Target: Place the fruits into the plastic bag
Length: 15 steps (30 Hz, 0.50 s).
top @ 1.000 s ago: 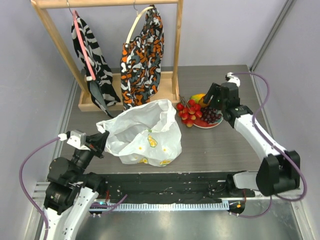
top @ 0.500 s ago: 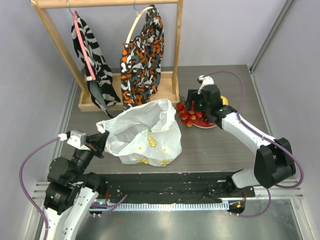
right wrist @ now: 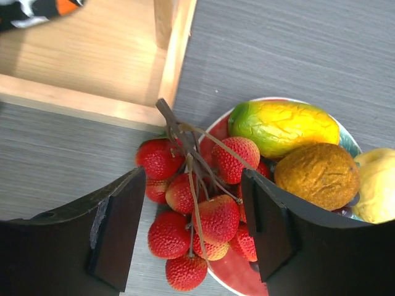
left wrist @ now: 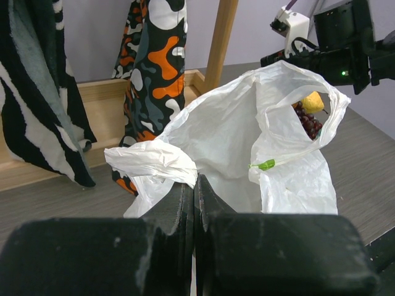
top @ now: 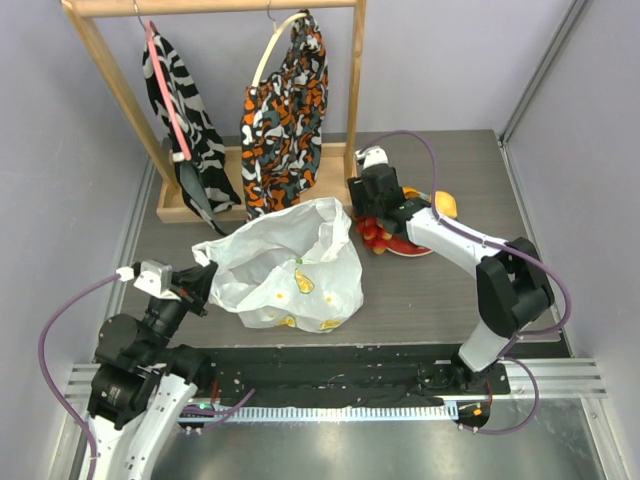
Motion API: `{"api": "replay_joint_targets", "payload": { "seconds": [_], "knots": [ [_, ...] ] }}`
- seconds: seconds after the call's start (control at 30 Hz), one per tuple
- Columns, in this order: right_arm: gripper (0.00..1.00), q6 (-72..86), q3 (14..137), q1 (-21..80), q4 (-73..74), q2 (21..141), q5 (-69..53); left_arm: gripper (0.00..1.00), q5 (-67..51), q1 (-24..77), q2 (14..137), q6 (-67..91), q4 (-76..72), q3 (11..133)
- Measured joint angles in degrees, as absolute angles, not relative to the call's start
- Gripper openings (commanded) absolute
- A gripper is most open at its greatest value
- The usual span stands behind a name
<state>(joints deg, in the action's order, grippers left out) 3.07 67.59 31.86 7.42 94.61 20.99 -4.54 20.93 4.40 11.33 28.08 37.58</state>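
The white plastic bag (top: 290,265) lies crumpled and open mid-table, printed with citrus slices. My left gripper (top: 203,277) is shut on its left handle (left wrist: 151,161), with the jaws pressed together (left wrist: 196,185). A red plate (top: 412,248) to the right of the bag holds the fruits. My right gripper (top: 368,208) is open, its fingers on either side of and above the red berry cluster (right wrist: 197,216), not touching it. The orange-green mango (right wrist: 281,126), a brown fruit (right wrist: 318,176) and the yellow lemon (right wrist: 378,185) lie beside the berries. The purple grapes (left wrist: 307,122) show past the bag.
A wooden rack (top: 350,120) stands at the back with a zebra-striped cloth (top: 180,110) and an orange-black cloth (top: 285,110). Its base board (right wrist: 92,68) lies to the left of the plate, towards the back. A black rail (top: 330,370) runs along the near edge.
My right arm has swung left from over the plate's right side to above the berry cluster at its left edge. The left gripper and the bag have not moved.
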Motion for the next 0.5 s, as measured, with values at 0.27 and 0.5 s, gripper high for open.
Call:
{"api": "replay_joint_targets", "payload": {
  "seconds": [0.27,0.5],
  "knots": [
    [0.72,-0.2,67.7,37.0,7.3,94.5,24.0,0.00,-4.5,20.9,4.5,11.3,28.1,37.6],
    [0.73,-4.3,69.2,39.6,7.0,91.1,26.5,0.00,-4.5,20.9,4.6,11.3,28.1,37.6]
  ]
}}
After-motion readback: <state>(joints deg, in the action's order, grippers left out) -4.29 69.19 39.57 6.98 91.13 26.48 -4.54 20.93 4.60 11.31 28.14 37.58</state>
